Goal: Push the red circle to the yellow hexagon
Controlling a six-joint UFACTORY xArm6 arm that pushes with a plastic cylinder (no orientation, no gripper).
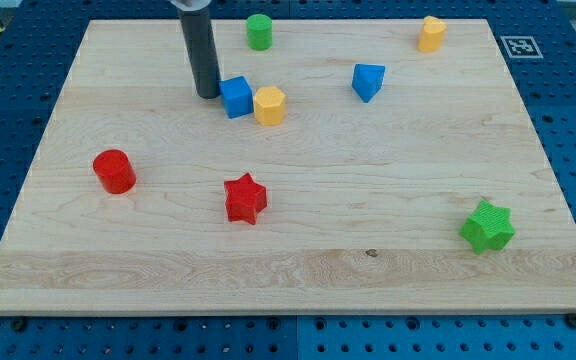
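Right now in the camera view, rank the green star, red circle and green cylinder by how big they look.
1. green star, largest, though nearest the view's bottom
2. red circle
3. green cylinder, smallest, though farthest up the view, so distance may shrink it

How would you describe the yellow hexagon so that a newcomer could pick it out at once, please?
On the wooden board, look in the upper half toward the view's left, where my tip stands. Just right of it sits the blue cube, and the yellow hexagon touches its right side. The other yellow block stands alone near the top right corner.
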